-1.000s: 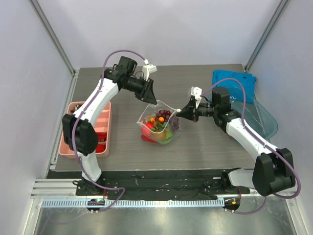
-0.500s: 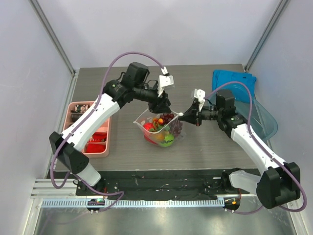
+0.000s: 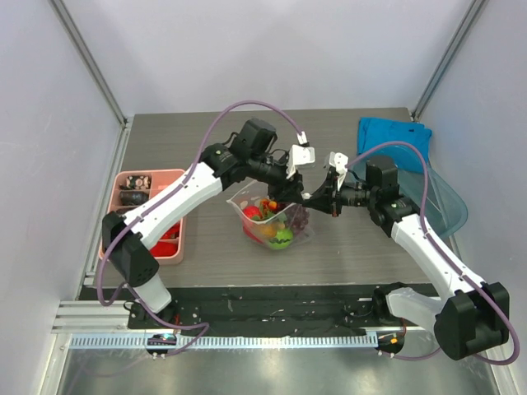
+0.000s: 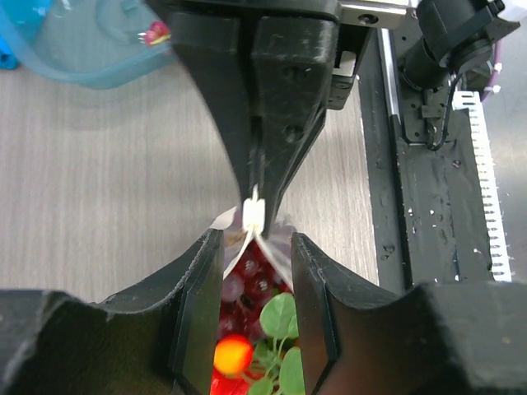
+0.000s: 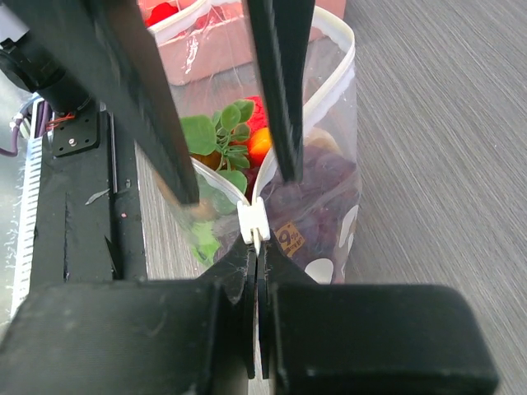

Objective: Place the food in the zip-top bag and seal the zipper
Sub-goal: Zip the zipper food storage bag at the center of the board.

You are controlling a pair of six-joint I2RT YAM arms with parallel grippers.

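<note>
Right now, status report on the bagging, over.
Right pincer shut on zipper end. Left pincer open, astride that corner. Food inside zip-top bag, mouth unsealed. No obstruction seen.

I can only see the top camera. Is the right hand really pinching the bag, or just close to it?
Observer: It's really pinching. The right wrist view shows the right hand shut on the white end of the zipper, at the corner of the zip-top bag.
Operator: Is the left hand squeezing too?
Observer: Not yet. In the left wrist view the left hand is open, with one finger on each side of the bag's mouth near that corner.
Operator: What food is nearest the pinched corner?
Observer: The right wrist view shows purple grapes against the bag wall there, with green leaves and an orange piece behind them.
</note>
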